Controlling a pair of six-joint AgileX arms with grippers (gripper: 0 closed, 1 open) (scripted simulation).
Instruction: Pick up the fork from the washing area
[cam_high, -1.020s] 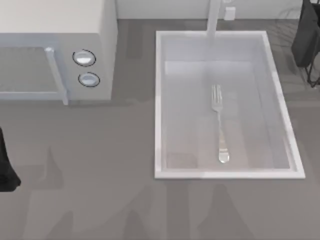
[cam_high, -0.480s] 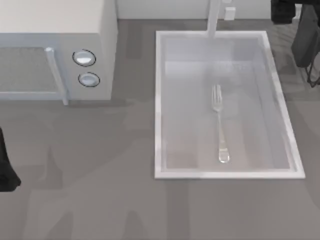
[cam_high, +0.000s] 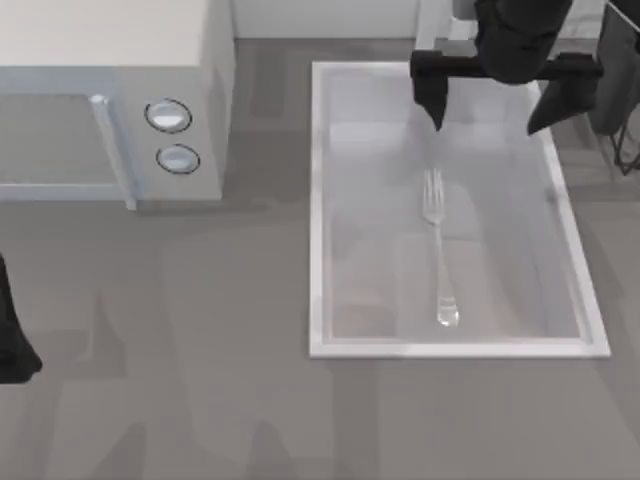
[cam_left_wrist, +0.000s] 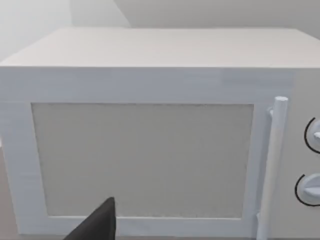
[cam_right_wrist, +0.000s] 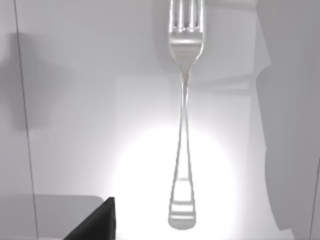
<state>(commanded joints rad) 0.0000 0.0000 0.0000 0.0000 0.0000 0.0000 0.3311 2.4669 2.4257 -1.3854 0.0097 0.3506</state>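
The fork (cam_high: 438, 250) is slim and shiny silver. It lies flat on the floor of the washing area, a pale basin with a raised white rim (cam_high: 318, 200). Its tines point to the far end and its rounded handle end is near the front rim. My right gripper (cam_high: 487, 125) hangs open above the basin's far end, beyond the tines, with its two dark fingers spread wide and nothing between them. In the right wrist view the fork (cam_right_wrist: 183, 125) lies lengthwise below the camera, and one dark fingertip (cam_right_wrist: 97, 222) shows at the edge. My left arm (cam_high: 12, 340) is parked at the table's left edge.
A white microwave (cam_high: 110, 60) with two round knobs (cam_high: 170, 116) stands at the back left, and its door (cam_left_wrist: 142, 160) faces the left wrist camera. A white faucet (cam_high: 428, 35) rises behind the basin. A dark object (cam_high: 615, 80) stands at the right edge.
My right arm has come in from the back right corner and now hangs over the far end of the basin. The fork and the left arm have not moved.
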